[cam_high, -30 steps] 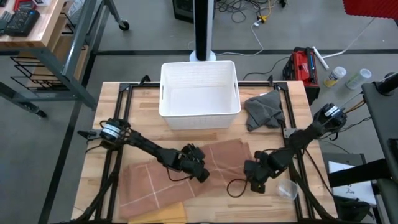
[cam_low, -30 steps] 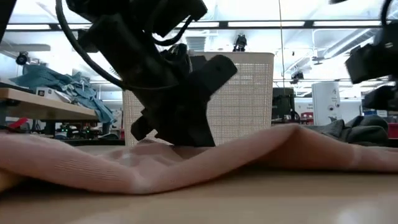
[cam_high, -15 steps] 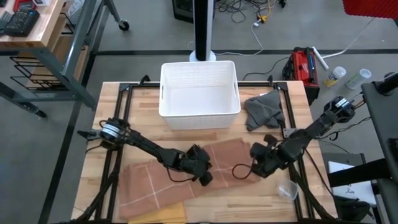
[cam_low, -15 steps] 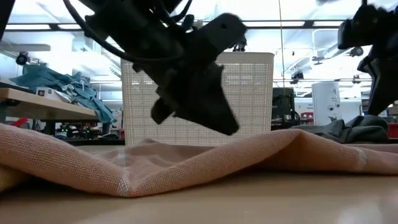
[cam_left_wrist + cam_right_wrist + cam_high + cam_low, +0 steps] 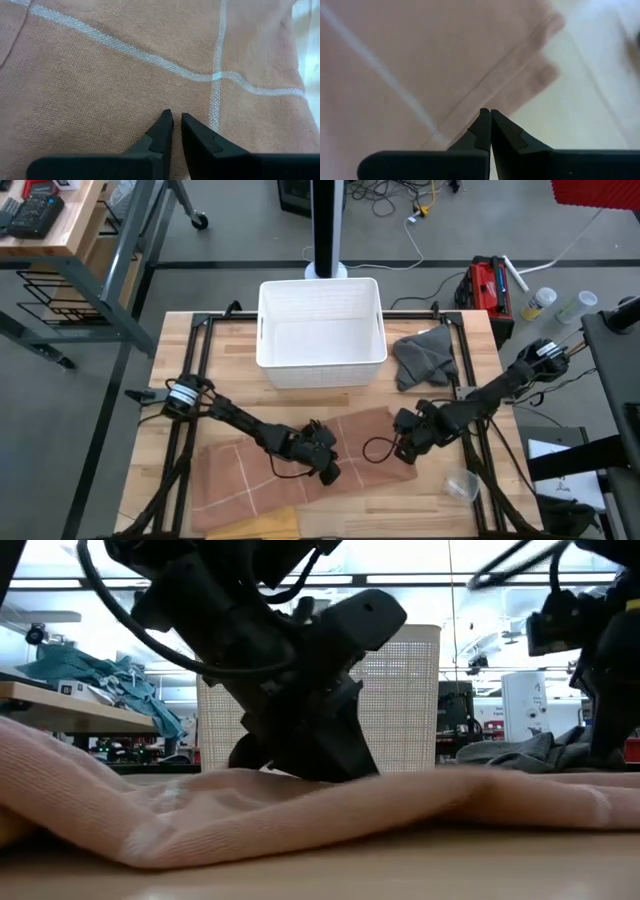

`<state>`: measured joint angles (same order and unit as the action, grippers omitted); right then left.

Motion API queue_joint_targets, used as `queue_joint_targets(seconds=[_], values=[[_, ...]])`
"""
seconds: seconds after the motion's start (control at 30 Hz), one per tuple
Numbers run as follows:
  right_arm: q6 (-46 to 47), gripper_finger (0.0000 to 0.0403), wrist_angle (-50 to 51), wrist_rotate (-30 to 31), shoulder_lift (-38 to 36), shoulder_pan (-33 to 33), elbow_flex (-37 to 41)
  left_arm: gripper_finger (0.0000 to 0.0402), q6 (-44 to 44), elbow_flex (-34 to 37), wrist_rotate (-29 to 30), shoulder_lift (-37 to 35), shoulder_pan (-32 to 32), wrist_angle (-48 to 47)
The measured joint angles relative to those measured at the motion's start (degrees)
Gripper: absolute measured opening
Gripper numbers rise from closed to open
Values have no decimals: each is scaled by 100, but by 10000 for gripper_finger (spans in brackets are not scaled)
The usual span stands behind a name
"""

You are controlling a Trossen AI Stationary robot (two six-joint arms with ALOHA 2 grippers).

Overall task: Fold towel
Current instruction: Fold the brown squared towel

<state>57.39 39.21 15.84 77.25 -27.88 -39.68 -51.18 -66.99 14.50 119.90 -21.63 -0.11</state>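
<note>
Towel — pinkish-brown, pale grid lines — lies flat across the lower centre of the tabletop. Left gripper presses on its middle, jaws nearly clenched. Right gripper at its right edge — jaws clenched, empty.

My towel is a dusty salmon-brown, crossed by thin pale lines in a wide windowpane check; close under my left gripper those lines read whitish and meet in a cross; my grippers, the right one included, are matt black; the basket is white with a fine perforated weave; the crumpled cloth is grey; the table is light blond wood.
</note>
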Motion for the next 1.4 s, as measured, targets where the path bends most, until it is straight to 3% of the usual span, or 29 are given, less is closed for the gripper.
queue_joint_targets(seconds=[0.17,0.37,0.6,0.77,0.93,1.17,1.4], values=[[-342,18,-187,33,80,543,3,36,206,23,89,-183,-9,-71],[-746,73,-547,-103,275,1207,11,36,274,30,140,-210,-29,-89],[-1049,133,-1164,-274,909,1508,9,36,465,43,183,-212,-31,-84],[-1113,154,-1249,-272,1305,1633,-70,36,563,45,199,-214,-31,-85],[-1399,128,-1296,-422,1273,1637,-150,36,611,43,231,-214,-30,-82],[-1483,15,-1224,-425,880,1598,-186,36,614,43,264,-217,-31,-84],[-1547,19,-1256,-266,579,1576,-195,36,614,50,283,-232,-28,-23]])
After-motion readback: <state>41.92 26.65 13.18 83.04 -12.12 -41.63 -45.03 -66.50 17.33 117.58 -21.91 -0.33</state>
